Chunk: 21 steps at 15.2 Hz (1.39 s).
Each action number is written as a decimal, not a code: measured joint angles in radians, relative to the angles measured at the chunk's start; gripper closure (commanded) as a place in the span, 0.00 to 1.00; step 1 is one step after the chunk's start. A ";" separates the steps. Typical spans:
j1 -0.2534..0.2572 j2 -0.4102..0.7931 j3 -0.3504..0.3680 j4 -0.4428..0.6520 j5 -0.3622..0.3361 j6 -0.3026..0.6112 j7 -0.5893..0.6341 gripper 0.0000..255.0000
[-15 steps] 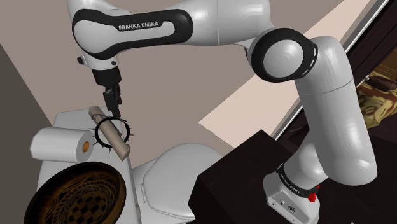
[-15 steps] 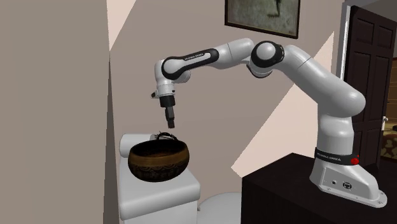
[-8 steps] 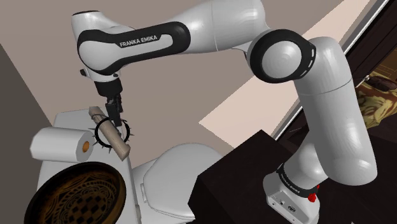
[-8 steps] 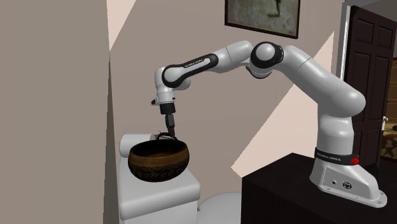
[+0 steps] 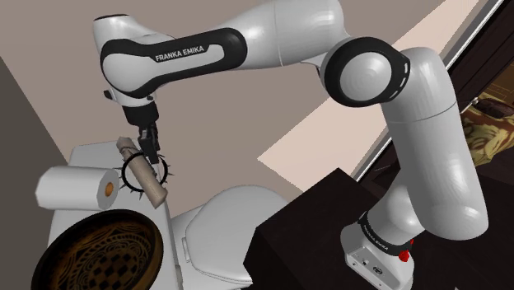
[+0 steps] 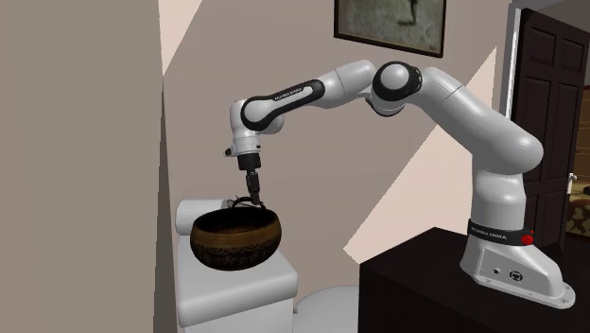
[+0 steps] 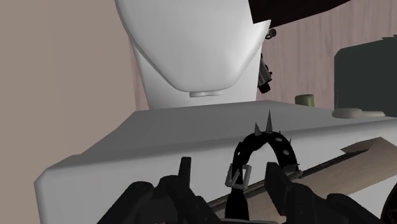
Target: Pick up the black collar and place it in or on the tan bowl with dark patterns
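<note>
Toilet tank lid [image 7: 127, 137] is narrow, w/ wall close at shoulder view's left and front edge dropping to the seat; room above the lid is open. Black spiked collar [image 5: 127, 175] stands upright on lid, a tan stick [image 5: 156, 193] passing thru it, just beside paper roll [image 5: 74, 188]. Brown patterned bowl [image 5: 99, 251] is near, apart. Arm is stretched out from stand, wrist pointing down, gripper [image 5: 149, 153] at collar's top. Jaws spread; buckle strap hangs betw. them, not pinched.

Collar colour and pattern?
Black collar, studded with spikes, grey buckle; wrist view shows it best.
</note>
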 measured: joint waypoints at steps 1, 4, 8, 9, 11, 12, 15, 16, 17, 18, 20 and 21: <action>0.000 -0.003 0.001 0.001 0.000 -0.006 0.000 1.00; 0.000 0.000 0.000 0.000 0.000 0.002 0.000 1.00; 0.000 0.001 0.000 0.001 0.000 0.003 0.000 1.00; 0.000 0.001 0.000 -0.001 0.000 0.004 0.000 1.00; 0.000 -0.005 0.000 0.003 0.001 -0.006 0.001 1.00; 0.000 -0.008 0.001 0.010 0.001 -0.016 0.001 1.00; 0.001 -0.017 0.003 0.034 0.004 -0.049 0.002 1.00; 0.001 -0.023 0.004 0.037 0.005 -0.057 0.002 1.00; 0.003 -0.024 0.004 0.047 0.005 -0.069 0.004 1.00; 0.004 -0.023 0.004 0.064 0.005 -0.084 0.002 1.00; 0.002 -0.037 0.006 0.068 0.008 -0.102 0.002 1.00; 0.003 -0.041 0.007 0.074 0.009 -0.112 0.003 1.00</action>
